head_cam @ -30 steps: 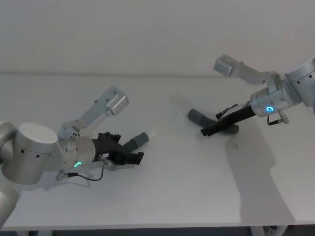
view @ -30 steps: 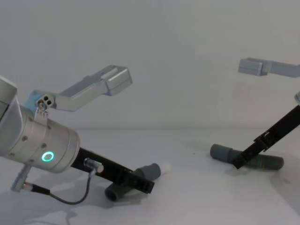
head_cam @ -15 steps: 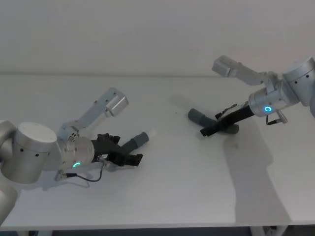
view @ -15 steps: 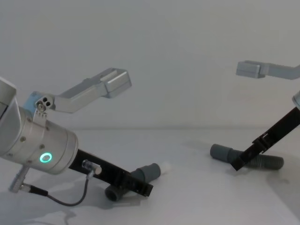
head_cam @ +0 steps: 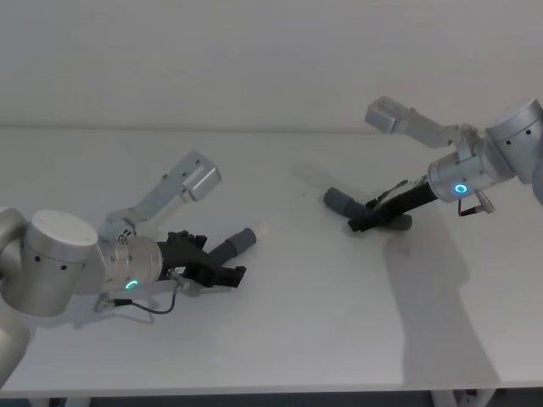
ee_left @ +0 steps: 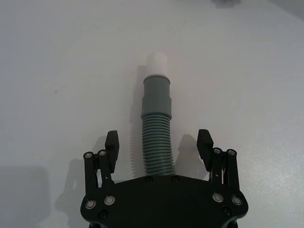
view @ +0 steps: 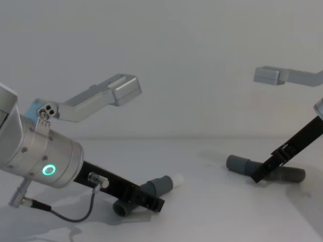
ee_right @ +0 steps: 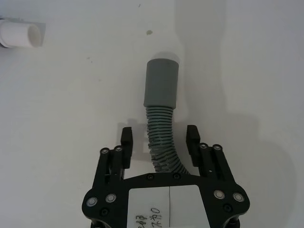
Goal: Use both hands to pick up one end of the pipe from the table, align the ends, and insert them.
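White counter (head_cam: 297,339), matte and plain, carries two dark grey ribbed pipe pieces lying well apart as the left arm (head_cam: 59,263) reaches over its left half and the right arm (head_cam: 501,157) over its right half, nearer the far edge. The left hose piece (ee_left: 156,126) lies flat about midway between the near and far edges, its tip aimed toward the counter's middle. The right hose piece (ee_right: 160,121) also lies flat, bending where it passes under the wrist. The left claw (ee_left: 158,138) is spread open, fingers on either side of the ribs and clear of them, and the right claw (ee_right: 159,134) straddles its piece the same way, so neither piece is gripped or raised. Ahead of the left claw sits a smooth grey cuff (ee_left: 156,97) ending in a white stub tip (ee_left: 155,63); ahead of the right claw sits the plain cuff (ee_right: 161,83). The step in hand appears to be the grasp. It would go best with each claw closing squarely on the ribs close behind its cuff, since a flexible hose held farther back would likely droop. Both ends should be lifted clear, then brought onto one line before the stub is pushed into the plain cuff.
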